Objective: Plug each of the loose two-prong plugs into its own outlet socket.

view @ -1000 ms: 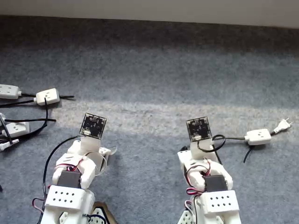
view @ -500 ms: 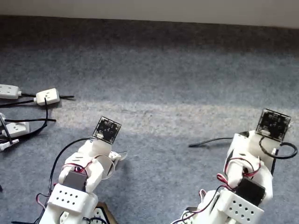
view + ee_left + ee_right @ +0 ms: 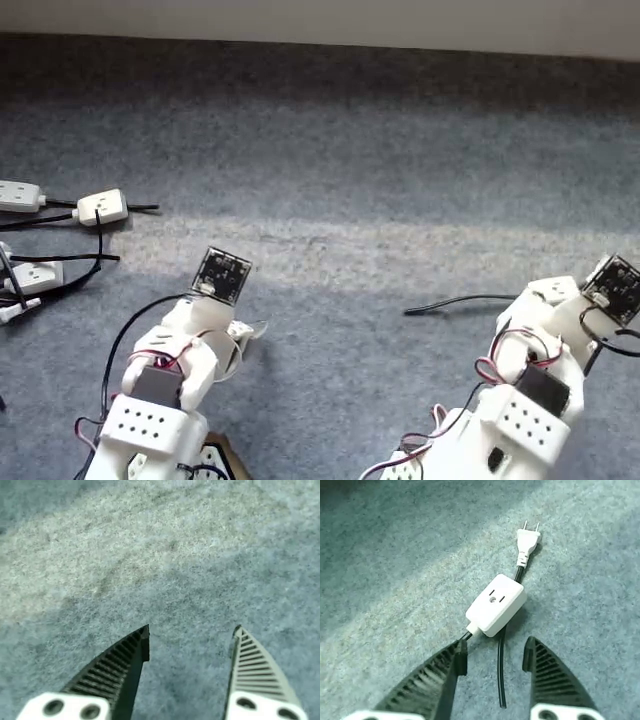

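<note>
— Where is the loose plug?
— It lies on the grey carpeted surface (image 3: 395, 540), just past the socket block (image 3: 496, 605), on the side away from the right gripper (image 3: 495, 651). The two-prong plug (image 3: 528, 539) is white. Its two bare metal prongs point away from the block, and it sits apart from it, not plugged in.
— And the block itself?
— It is a small white box with rounded corners, lying flat. Its upper face has one outlet, with two slots and a round hole. A black cord (image 3: 501, 670) runs from the plug's ribbed neck to the block's far edge. A black cord shows again at the near edge and ends loose on the surface under the gap between the gripper's fingers.
— Is the right gripper holding anything?
— No. Its fingers are spread and grasp nothing. They hover just short of the block, with one fingertip by the block's near corner, where a second dark lead leaves it.
— And the left gripper?
— The left gripper (image 3: 191, 634) is well apart from the block. Its fingers are also parted and empty, above bare surface.
— Any other sockets?
— From above, a cluster of white sockets (image 3: 102, 207) with black leads lies on the far side of the left arm (image 3: 165, 375) from the block.
</note>
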Motion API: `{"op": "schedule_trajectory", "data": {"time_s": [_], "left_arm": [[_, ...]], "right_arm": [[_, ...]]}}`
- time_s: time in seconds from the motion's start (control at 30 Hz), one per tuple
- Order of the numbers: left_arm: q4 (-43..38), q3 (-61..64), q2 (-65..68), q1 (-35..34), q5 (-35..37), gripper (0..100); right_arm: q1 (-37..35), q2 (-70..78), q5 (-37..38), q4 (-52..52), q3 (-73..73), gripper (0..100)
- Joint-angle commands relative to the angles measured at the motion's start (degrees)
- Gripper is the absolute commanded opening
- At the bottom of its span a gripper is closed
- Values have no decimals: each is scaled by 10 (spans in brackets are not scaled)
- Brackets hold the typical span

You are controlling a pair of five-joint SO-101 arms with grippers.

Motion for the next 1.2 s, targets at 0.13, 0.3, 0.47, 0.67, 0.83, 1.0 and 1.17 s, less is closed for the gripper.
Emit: {"op": "schedule_trajectory", "data": {"time_s": [0.13, 0.3, 0.47, 0.67, 0.83, 1.0, 1.17], "left_arm": [[-135, 11, -3, -72, -1, 264], [-111, 12, -6, -57, -2, 264], [-109, 12, -6, -57, -2, 264], [-107, 12, -6, -57, -2, 264], [-107, 12, -6, -57, -2, 264], [-107, 12, -6, -56, -2, 264], [-107, 12, -6, -56, -2, 264]], "right_arm": [[11, 400, -49, -65, -217, 270], [18, 551, -50, -65, -334, 270], [7, 575, -84, -72, -385, 270], [4, 597, -162, -79, -451, 270], [-3, 614, -276, -78, -423, 270], [-34, 611, -250, -49, -408, 270], [-48, 633, -237, -42, -411, 270]]}}
